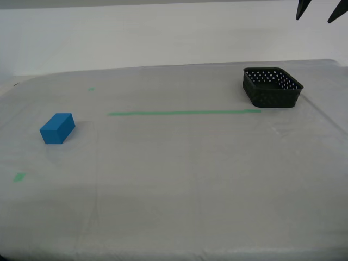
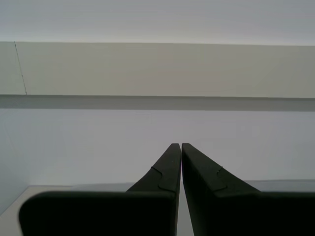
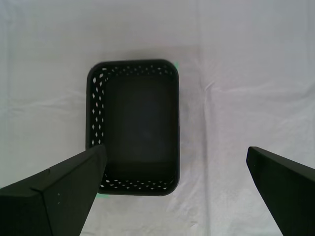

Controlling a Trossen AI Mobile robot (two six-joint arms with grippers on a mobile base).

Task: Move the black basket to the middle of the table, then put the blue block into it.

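Note:
The black basket [image 1: 272, 86] stands empty near the far edge of the table [image 1: 179, 212], at the exterior view's right, by the end of the green tape line [image 1: 185, 113]. The blue block [image 1: 57, 128] lies on the table at the exterior view's left, far from the basket. My first gripper [image 1: 315, 15] is open and empty, high above the basket. Only its two fingertips show in the exterior view. The first wrist view looks straight down on the basket [image 3: 134, 127] between the spread fingers of my first gripper [image 3: 174, 153]. My second gripper [image 2: 181, 145] is shut and empty, facing a wall. It does not show in the exterior view.
Small green tape bits lie at the near left [image 1: 19, 176] and far left [image 1: 91, 89] of the table. A pale wall stands behind the table's far edge. The sheeting [image 3: 246, 73] is slightly wrinkled around the basket.

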